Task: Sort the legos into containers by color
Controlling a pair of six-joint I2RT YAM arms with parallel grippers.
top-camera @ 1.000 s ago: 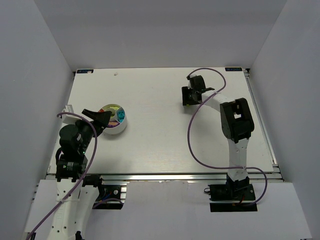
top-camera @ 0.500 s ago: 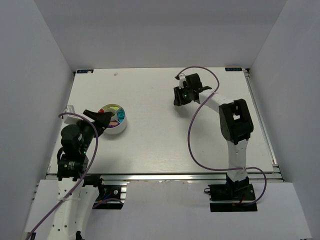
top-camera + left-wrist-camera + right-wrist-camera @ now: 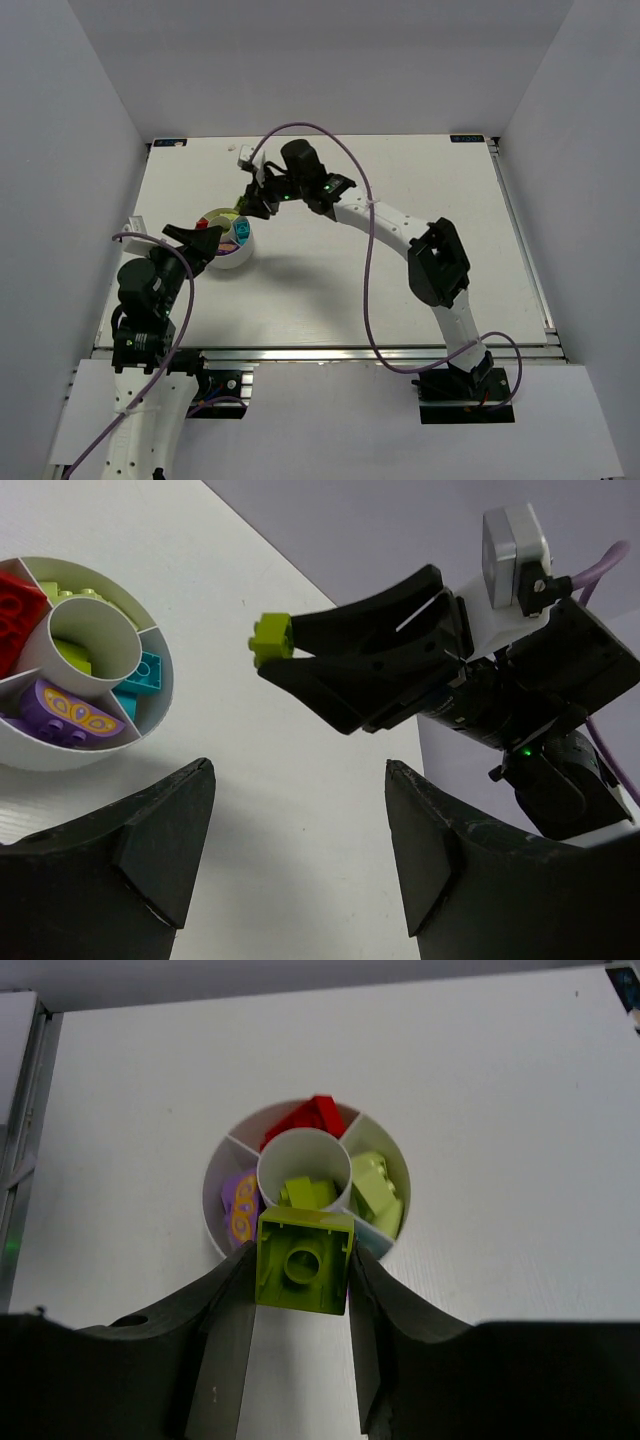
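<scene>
The round white dish [image 3: 217, 1175] with dividers sits at the table's left [image 3: 240, 258]. It holds red legos [image 3: 316, 1115], lime legos [image 3: 377, 1186], a purple piece [image 3: 240, 1206] and a lime brick in the centre cup [image 3: 306, 1192]. A teal brick [image 3: 139, 673] shows in the left wrist view. My right gripper [image 3: 303, 1265] is shut on a lime brick [image 3: 303, 1260], held in the air just beside the dish's rim [image 3: 270, 640]. My left gripper [image 3: 298, 770] is open and empty, high by the dish's near-left side [image 3: 200, 240].
The right arm [image 3: 390, 215] stretches diagonally across the table's middle, its purple cable [image 3: 365, 250] looping over it. White walls enclose the table on three sides. A small white tag [image 3: 244, 154] lies near the back edge.
My right arm has swung from the back right across to the dish on the left, carrying the lime brick. The left arm has barely moved.
</scene>
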